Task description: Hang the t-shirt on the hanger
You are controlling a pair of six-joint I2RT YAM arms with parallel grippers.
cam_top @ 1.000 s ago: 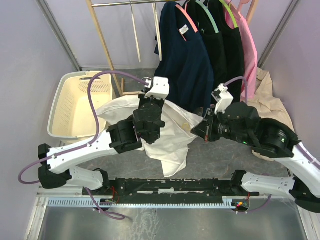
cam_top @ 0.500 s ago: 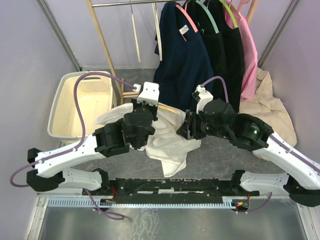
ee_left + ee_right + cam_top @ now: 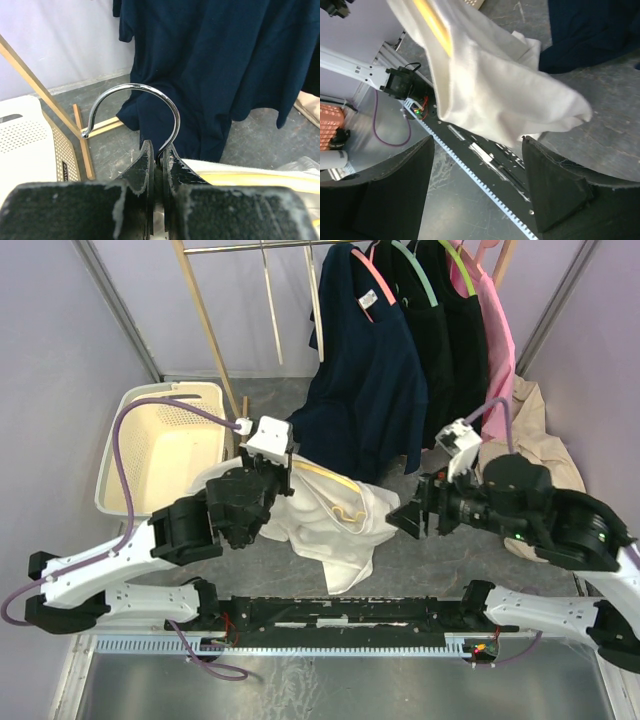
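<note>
The t-shirt (image 3: 325, 525) hangs draped over the hanger (image 3: 322, 478), which my left jaws pinch by the stem just under its silver hook (image 3: 134, 106). I am holding it up in front of the navy shirt (image 3: 365, 380), to the right of the laundry basket (image 3: 200, 387). The change in the last half second is on the right side. The right jaws were up against the cloth at the shirt's right edge; now they have let go and drawn back to the right, spread wide and empty, with open space between them and the fabric. The left arm has meanwhile carried hanger and shirt a little toward me. In the right wrist view the cloth lies folded over one yellow arm and sags below it in a loose bunch. Its lower edge drops toward the counter (image 3: 430, 565), though I cannot tell whether it touches. I judge the shirt is riding on the hanger but not sitting square, so I expect to go back in with the right side and pull the slack shoulder over.
</note>
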